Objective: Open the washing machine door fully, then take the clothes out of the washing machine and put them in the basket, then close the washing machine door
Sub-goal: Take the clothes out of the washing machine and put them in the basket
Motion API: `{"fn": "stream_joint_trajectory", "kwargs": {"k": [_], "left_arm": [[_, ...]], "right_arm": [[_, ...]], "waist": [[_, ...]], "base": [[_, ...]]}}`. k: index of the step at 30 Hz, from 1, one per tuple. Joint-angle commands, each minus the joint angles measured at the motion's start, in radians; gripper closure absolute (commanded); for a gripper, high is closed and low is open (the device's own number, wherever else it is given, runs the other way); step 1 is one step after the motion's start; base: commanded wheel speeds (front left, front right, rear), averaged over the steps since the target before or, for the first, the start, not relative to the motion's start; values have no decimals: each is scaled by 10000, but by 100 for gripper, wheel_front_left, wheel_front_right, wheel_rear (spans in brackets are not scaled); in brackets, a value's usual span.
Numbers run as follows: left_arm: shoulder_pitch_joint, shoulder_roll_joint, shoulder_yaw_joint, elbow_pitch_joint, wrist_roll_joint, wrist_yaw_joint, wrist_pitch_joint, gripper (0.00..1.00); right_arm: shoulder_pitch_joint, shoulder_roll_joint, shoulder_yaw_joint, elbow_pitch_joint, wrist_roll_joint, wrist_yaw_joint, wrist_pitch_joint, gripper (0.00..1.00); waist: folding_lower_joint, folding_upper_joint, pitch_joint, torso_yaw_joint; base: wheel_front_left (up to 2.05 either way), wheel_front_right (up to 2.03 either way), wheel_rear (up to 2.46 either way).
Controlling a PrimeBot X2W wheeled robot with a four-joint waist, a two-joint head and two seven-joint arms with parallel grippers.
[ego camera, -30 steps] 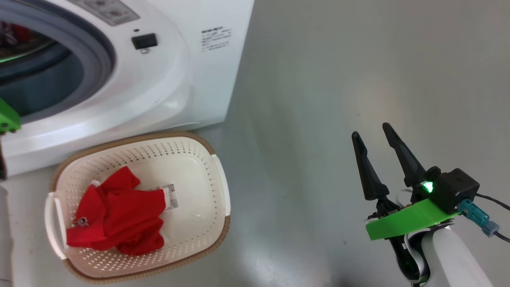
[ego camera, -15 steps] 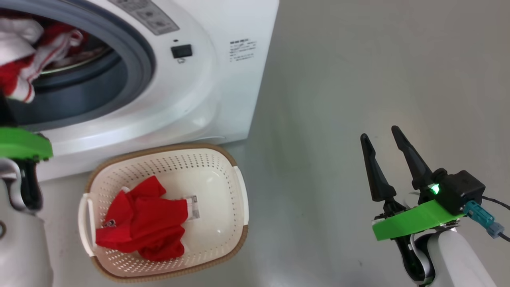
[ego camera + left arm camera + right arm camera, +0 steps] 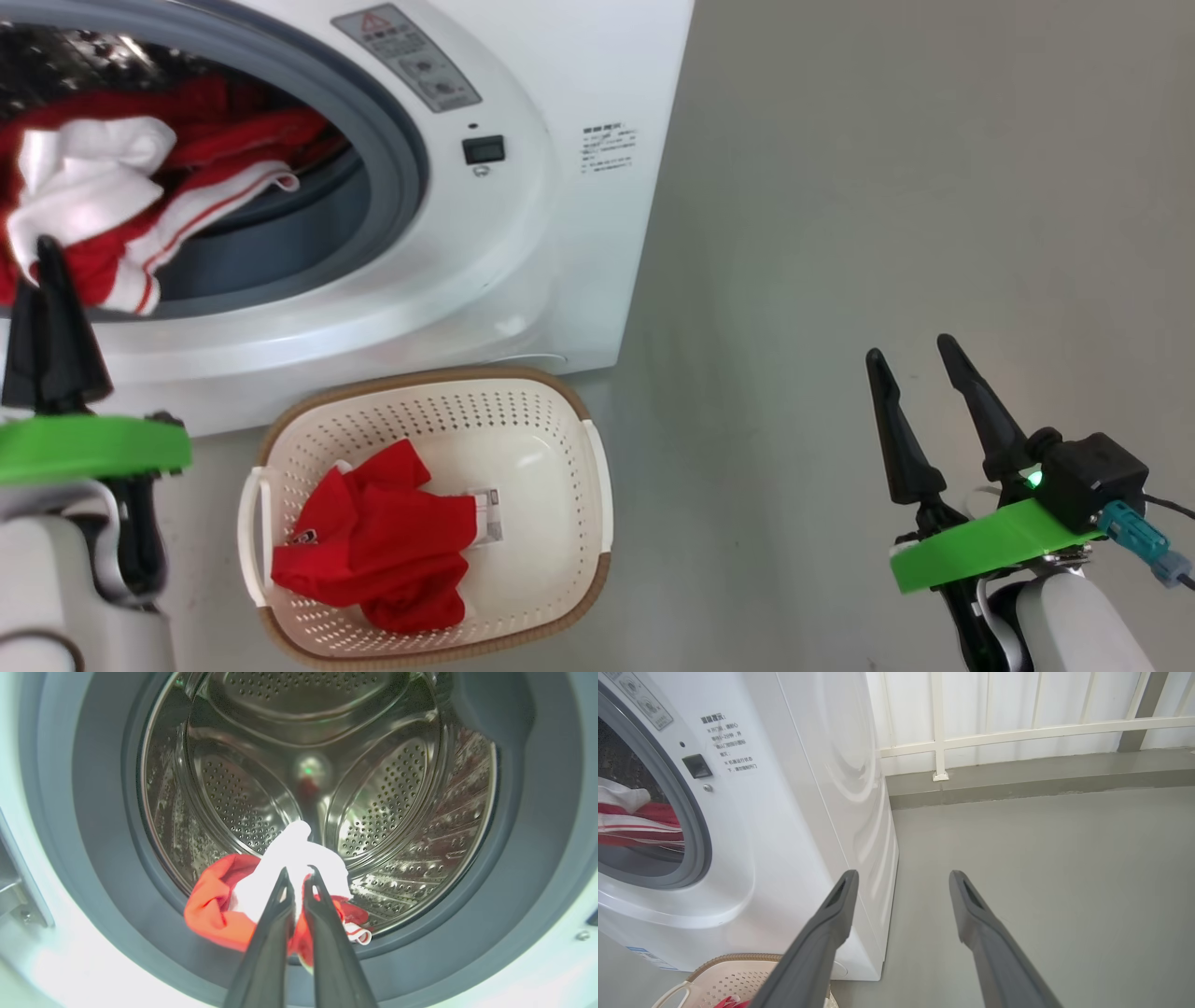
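Observation:
The washing machine (image 3: 523,243) stands with its mouth uncovered; the door is out of view. Red-and-white clothes (image 3: 103,187) lie at the front of the steel drum (image 3: 373,812) and drape over the grey rubber ring (image 3: 392,159). My left gripper (image 3: 42,257) is at the mouth, shut on the clothes (image 3: 219,905), with white fabric between its fingertips (image 3: 282,877). Another red garment (image 3: 383,541) lies in the basket (image 3: 579,523) on the floor before the machine. My right gripper (image 3: 910,359) hangs open and holds nothing, well to the right over the floor.
Grey floor (image 3: 887,187) stretches to the right of the machine. A white railing (image 3: 1017,732) and a low grey kerb (image 3: 1017,784) run along the far side. The basket's rim nearly touches the machine's base.
The head camera has swung, so machine and basket sit further right. My left gripper has come up into view at the drum mouth, and the red-and-white clothes now drape over the ring.

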Motion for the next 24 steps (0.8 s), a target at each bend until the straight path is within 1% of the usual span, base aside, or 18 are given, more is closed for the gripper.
{"fn": "stream_joint_trajectory", "kwargs": {"k": [1,9,16,19,24], "left_arm": [[300,271,193,-498,-91,-62,-49,100],[1471,13,9,-2325,-606,-63,-49,100],[2197,-86,-197,-4043,-775,-64,-49,100],[2423,-96,-301,-4420,-756,-64,-49,100],[2603,-99,-491,-4241,-769,-64,-49,100]], "right_arm": [[219,-70,138,-230,-84,4,-63,0],[458,-70,23,-226,-138,4,-63,0],[562,-70,-22,-198,-172,4,-63,0],[580,-70,-27,-197,-193,4,-63,0],[565,-70,-7,-194,-200,4,-63,0]], "waist": [[0,0,-105,97],[0,0,-348,227],[0,0,-460,288],[0,0,-474,295],[0,0,-456,293]], "base": [[0,0,0],[0,0,0],[0,0,0],[0,0,0],[0,0,0]]}}
